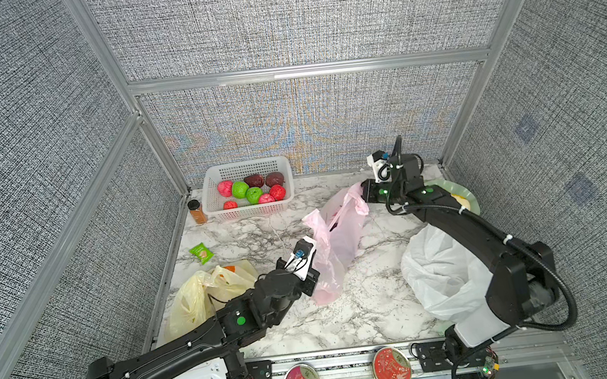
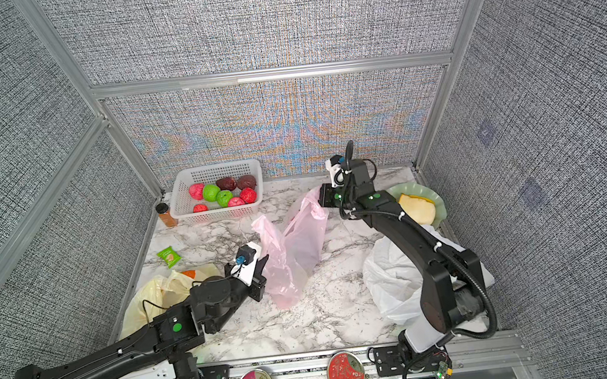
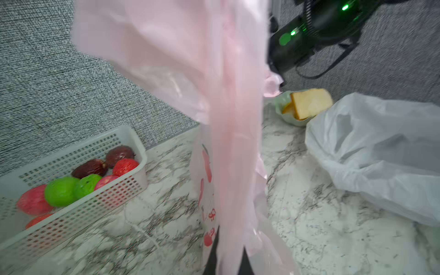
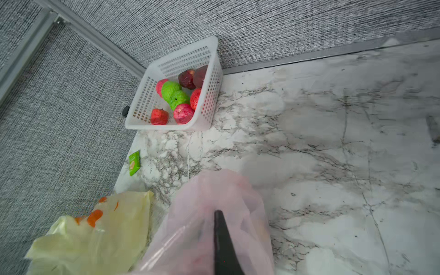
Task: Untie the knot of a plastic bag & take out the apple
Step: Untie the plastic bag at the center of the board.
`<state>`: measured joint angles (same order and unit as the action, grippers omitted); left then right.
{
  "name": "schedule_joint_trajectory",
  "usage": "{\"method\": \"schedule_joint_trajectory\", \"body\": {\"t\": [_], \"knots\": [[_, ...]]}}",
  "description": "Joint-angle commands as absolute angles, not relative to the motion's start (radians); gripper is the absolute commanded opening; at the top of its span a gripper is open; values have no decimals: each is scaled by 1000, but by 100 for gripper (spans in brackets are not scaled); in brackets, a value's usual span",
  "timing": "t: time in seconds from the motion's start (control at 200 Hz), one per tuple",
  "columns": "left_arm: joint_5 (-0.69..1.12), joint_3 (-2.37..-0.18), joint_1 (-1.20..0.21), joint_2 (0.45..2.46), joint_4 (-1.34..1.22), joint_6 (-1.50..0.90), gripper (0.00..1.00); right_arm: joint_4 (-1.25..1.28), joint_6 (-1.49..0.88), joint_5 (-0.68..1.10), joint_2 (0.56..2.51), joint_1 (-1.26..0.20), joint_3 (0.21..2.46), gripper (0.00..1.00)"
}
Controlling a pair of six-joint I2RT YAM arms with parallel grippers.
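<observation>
Left fingers (image 3: 213, 265) are clenching on a fold of the pink plastic bag (image 1: 332, 241), low on its near side, while my right fingers (image 4: 221, 242) are pinching a handle at its far top corner. Between them I am holding the bag slanting over the middle of the table (image 1: 364, 307), its lower end touching the marble, its other handle standing free. I am not making out the apple inside. Well apart, a white basket (image 1: 212, 177) of red, green and dark fruit is sitting at the far left corner; a yellow bag (image 1: 190, 298) is lying beside my left arm, a white bag (image 1: 441, 268) under my right.
</observation>
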<state>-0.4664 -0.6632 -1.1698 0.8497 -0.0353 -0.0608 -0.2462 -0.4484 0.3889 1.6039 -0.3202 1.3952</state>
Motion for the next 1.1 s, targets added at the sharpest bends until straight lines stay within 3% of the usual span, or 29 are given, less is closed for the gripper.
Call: {"method": "schedule_joint_trajectory", "body": {"t": [0.0, 0.04, 0.075, 0.275, 0.535, 0.705, 0.885, 1.095], "knots": [[-303, -632, -1169, 839, -45, -86, 0, -322, -459, 390, 1664, -300, 1507, 18], [-278, -613, -1169, 854, -56, -107, 0, -351, -473, 401, 1673, -302, 1532, 42], [-258, -592, -1169, 879, -73, -128, 0, -362, -487, 401, 1672, -307, 1535, 54], [-252, -517, -1169, 959, -154, -202, 0, -410, -539, 280, 1505, -348, 1394, 77], [-276, -537, -1156, 976, -156, -177, 0, -511, -646, 216, 1189, -377, 1138, 82], [-238, -538, -1152, 984, -171, -169, 0, -414, -801, 243, 1054, -473, 962, 82], [-218, -543, -1152, 983, -126, -158, 0, -231, -899, 176, 1085, -630, 892, 79], [-196, -535, -1153, 955, -104, -176, 0, -144, -907, 146, 1229, -656, 918, 63]]}}
